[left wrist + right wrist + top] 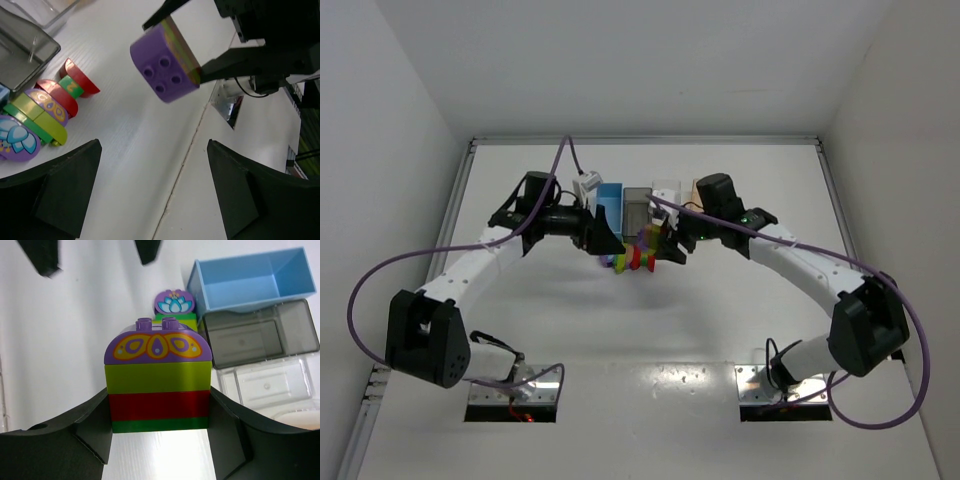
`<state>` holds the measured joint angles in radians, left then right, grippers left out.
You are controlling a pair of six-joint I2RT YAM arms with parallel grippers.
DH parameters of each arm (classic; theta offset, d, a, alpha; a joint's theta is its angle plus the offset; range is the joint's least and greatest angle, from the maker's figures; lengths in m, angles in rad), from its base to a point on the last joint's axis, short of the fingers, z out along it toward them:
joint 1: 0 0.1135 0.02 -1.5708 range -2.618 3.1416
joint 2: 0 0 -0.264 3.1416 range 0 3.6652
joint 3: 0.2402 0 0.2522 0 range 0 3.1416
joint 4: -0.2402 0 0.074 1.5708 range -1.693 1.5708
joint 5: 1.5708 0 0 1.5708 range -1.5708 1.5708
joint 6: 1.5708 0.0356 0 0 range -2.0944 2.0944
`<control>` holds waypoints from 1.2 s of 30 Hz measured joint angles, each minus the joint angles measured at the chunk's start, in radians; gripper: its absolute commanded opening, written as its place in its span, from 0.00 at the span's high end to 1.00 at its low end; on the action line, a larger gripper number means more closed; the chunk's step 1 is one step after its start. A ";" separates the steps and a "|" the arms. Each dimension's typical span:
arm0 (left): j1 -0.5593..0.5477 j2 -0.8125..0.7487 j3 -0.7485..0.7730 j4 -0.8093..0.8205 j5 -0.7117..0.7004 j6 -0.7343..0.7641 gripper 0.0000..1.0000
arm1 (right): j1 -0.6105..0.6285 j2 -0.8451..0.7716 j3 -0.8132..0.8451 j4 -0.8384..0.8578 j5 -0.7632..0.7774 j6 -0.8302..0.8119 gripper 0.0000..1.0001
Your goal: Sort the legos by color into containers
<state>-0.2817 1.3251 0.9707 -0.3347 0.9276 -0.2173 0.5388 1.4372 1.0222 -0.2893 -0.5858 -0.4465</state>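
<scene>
My right gripper point(159, 412) is shut on a lego stack point(157, 380) built of a purple arched top, a lime brick, a red brick and a thin green plate. That same stack point(165, 62) hangs above the table in the left wrist view, studs facing the camera. My left gripper point(155, 187) is open with only bare table between its fingers, a short way from the stack. More legos point(40, 112) in red, green, lime and purple lie joined on the table by the grey bin point(25, 47). From above, both grippers point(605, 240) point(665, 245) meet over the legos point(625, 260).
The four containers stand in a row behind the legos: blue bin point(250, 282), smoky grey bin point(260, 337), clear bin point(270, 385) and pale orange bin point(700, 190). A purple lotus-printed piece point(174, 302) sits on a green brick next to the blue bin.
</scene>
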 measured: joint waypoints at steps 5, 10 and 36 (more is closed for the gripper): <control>0.000 0.045 0.036 0.020 0.026 -0.032 0.10 | 0.035 0.013 0.027 -0.002 -0.005 0.012 0.94; 0.001 0.068 0.042 0.033 0.038 -0.061 0.11 | 0.061 0.027 0.032 -0.003 -0.001 0.009 0.94; 0.002 0.134 0.042 0.108 0.077 -0.163 0.34 | 0.173 0.081 0.054 0.054 0.228 -0.007 0.94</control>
<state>-0.2798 1.4590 1.0126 -0.2272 1.0050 -0.3798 0.7120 1.5181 1.0760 -0.2352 -0.3576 -0.4534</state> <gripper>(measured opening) 0.669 0.653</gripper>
